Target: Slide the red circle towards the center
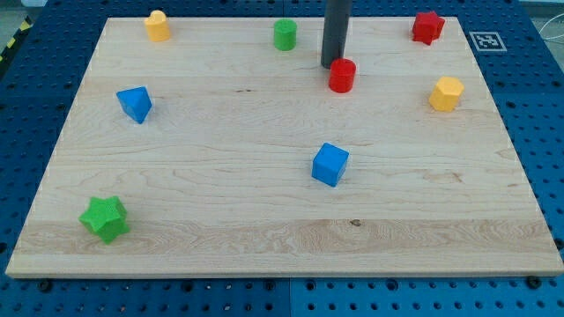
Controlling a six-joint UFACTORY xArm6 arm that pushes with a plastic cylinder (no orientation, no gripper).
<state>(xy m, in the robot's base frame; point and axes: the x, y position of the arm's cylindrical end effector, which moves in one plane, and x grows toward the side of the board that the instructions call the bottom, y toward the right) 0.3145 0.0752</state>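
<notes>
The red circle [342, 76] is a short red cylinder standing on the wooden board [220, 220], right of centre near the view's top. My tip [332, 65] is the lower end of a dark rod coming down from the view's top. It sits just at the upper left of the red circle, touching or nearly touching it. The blue cube [330, 164] lies below the red circle, nearer the board's middle.
Other blocks: a green cylinder [285, 34] at top centre, a yellow block [157, 25] at top left, a red star [427, 26] at top right, a yellow hexagon [446, 92] at right, a blue triangle [135, 103] at left, a green star [105, 218] at bottom left.
</notes>
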